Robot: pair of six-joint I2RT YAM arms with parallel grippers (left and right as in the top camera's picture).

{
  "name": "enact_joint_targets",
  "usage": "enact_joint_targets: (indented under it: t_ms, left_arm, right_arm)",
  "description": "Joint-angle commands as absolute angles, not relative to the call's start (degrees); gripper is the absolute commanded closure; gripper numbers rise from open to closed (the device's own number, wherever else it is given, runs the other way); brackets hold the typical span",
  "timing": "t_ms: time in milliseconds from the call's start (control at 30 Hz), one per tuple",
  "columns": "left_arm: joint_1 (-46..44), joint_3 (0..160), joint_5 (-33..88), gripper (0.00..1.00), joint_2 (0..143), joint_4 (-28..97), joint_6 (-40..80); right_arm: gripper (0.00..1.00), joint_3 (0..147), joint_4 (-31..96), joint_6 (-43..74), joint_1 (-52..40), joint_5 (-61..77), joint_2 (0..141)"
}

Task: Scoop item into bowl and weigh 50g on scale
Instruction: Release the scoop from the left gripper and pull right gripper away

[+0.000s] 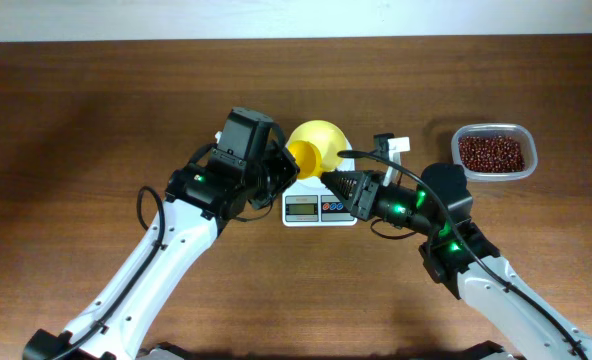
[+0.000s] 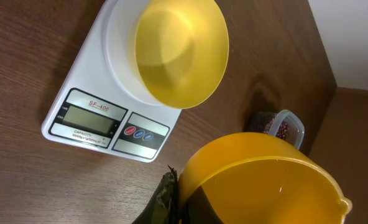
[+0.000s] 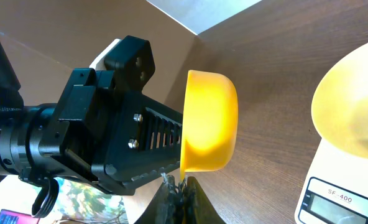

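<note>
Bright-yellow scoop [image 2: 258,180] pinched in left pincer [image 2: 171,198], right pincer [image 3: 178,202] pressed together, empty pale-yellow bowl [image 2: 181,50] on white scale [image 2: 84,93]

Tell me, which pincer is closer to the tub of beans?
Right. The right pincer is over the scale, nearer the tub; the left pincer is beyond the scoop.

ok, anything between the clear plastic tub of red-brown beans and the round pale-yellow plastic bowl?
Nothing visible on the table between the clear plastic tub and the round pale-yellow plastic bowl. Only the right arm reaches in just beside that line, right gripper at the bright-yellow plastic scoop by the bowl's rim.
</note>
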State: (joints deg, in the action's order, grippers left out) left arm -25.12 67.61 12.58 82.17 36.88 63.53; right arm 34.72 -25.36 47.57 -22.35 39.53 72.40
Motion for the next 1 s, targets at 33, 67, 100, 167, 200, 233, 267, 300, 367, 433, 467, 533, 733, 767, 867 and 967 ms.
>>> enact_joint_targets:
  t_ms: [33, 67, 100, 167, 200, 233, 267, 300, 367, 433, 467, 533, 733, 767, 867, 967]
  left_arm:
    - [-25.74, 68.62, 12.58, 1.0, 81.62, 37.21, 63.35]
    - [-25.74, 68.62, 12.58, 1.0, 81.62, 37.21, 63.35]
    - [-25.74, 68.62, 12.58, 1.0, 81.62, 37.21, 63.35]
    - [-25.74, 68.62, 12.58, 1.0, 81.62, 37.23, 63.35]
    - [-25.74, 68.62, 12.58, 1.0, 81.62, 37.23, 63.35]
    - [-25.74, 68.62, 12.58, 1.0, 81.62, 37.21, 63.35]
    - [-25.74, 68.62, 12.6, 1.0, 81.62, 37.21, 63.35]
    - [-25.74, 68.62, 12.6, 1.0, 81.62, 37.21, 63.35]
    - [-25.78, 68.62, 12.6, 1.0, 81.62, 37.28, 63.35]
    - [-25.78, 68.62, 12.6, 1.0, 81.62, 37.41, 63.35]
    - [-25.78, 68.62, 12.6, 1.0, 81.62, 37.45, 63.37]
    - [-25.78, 68.62, 12.6, 1.0, 81.62, 37.45, 63.37]
    - [-25.78, 68.62, 12.58, 1.0, 81.62, 37.85, 63.37]
    - [-25.78, 68.62, 12.56, 1.0, 81.62, 37.85, 63.37]
    - [-25.78, 68.62, 11.94, 1.0, 81.62, 37.82, 63.4]
    - [-25.78, 68.62, 11.92, 1.0, 81.62, 37.82, 63.4]
  right_arm:
    - [0.91, 35.7, -26.15, 47.51, -22.87, 40.05, 72.42]
    - [0.91, 35.7, -26.15, 47.51, -22.87, 40.05, 72.42]
    - [0.92, 35.7, -26.15, 47.51, -22.87, 40.05, 72.42]
    - [0.92, 35.7, -26.33, 47.72, -22.87, 40.03, 72.42]
    - [0.91, 35.7, -26.35, 48.97, -22.87, 39.9, 72.42]
    - [0.91, 35.7, -26.35, 49.19, -22.87, 39.81, 72.42]
    - [0.91, 35.7, -26.33, 49.17, -22.87, 39.81, 72.42]
    - [0.91, 35.7, -26.33, 49.17, -22.87, 39.77, 72.44]
    - [0.91, 35.7, -26.33, 49.19, -22.87, 39.09, 72.44]
    - [0.91, 35.7, -26.33, 49.19, -22.87, 38.72, 72.44]
    - [0.9, 35.7, -26.33, 49.19, -22.87, 38.72, 72.42]
    - [0.87, 35.7, -26.33, 49.19, -22.87, 38.72, 72.42]
    - [0.87, 35.7, -26.3, 49.19, -22.87, 38.3, 72.44]
    - [0.87, 35.7, -26.33, 49.19, -22.87, 38.3, 72.44]
    - [0.87, 35.7, -26.3, 49.21, -22.87, 38.35, 72.44]
    - [0.87, 35.7, -26.3, 50.48, -22.87, 38.44, 72.44]
